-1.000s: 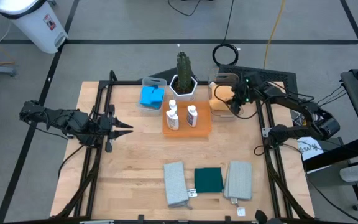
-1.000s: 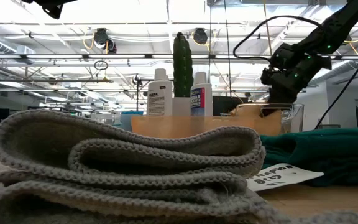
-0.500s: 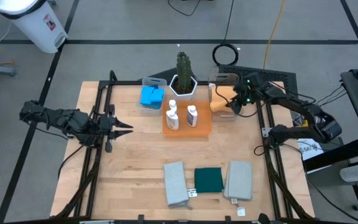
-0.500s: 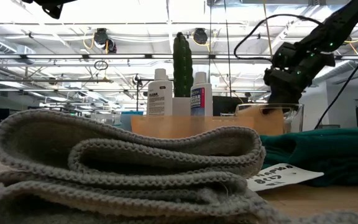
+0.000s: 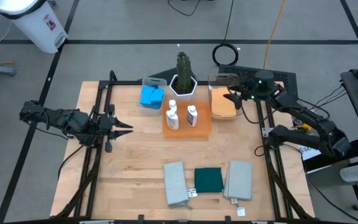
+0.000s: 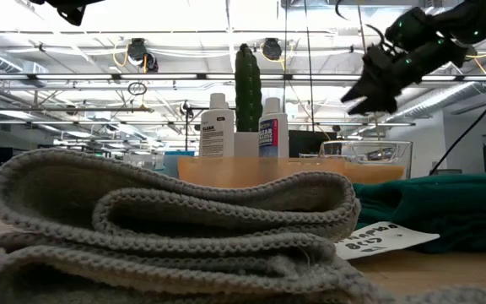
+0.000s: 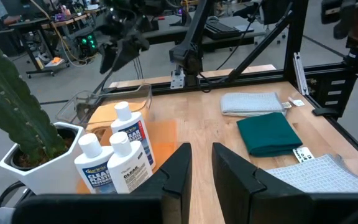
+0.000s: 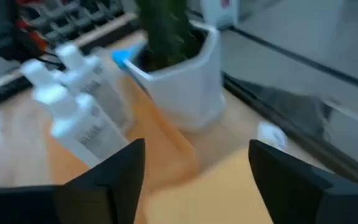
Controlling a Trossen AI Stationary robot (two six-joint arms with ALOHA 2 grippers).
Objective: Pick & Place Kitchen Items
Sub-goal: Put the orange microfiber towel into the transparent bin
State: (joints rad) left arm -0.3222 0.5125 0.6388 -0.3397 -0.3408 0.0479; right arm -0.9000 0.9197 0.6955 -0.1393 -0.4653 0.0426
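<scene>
An orange cloth lies flat in the clear bin at the far right. My right gripper hovers open just above that bin, touching nothing; the low view shows it clear above the bin's rim. Three white bottles stand on the flat orange tray. Blue sponges fill another clear bin. Two grey cloths and a dark green one lie folded near the front edge. My left gripper waits at the left, narrowly open with nothing between its fingers.
A cactus in a white hexagonal pot stands at the far edge between the two bins. Black frame rails run along the table's left and right sides. Bare wood lies in the table's middle.
My right gripper has opened and let go of the orange cloth, which now lies spread in the bin instead of bunched under the fingers. The gripper has risen out of the bin and tipped nearer level.
</scene>
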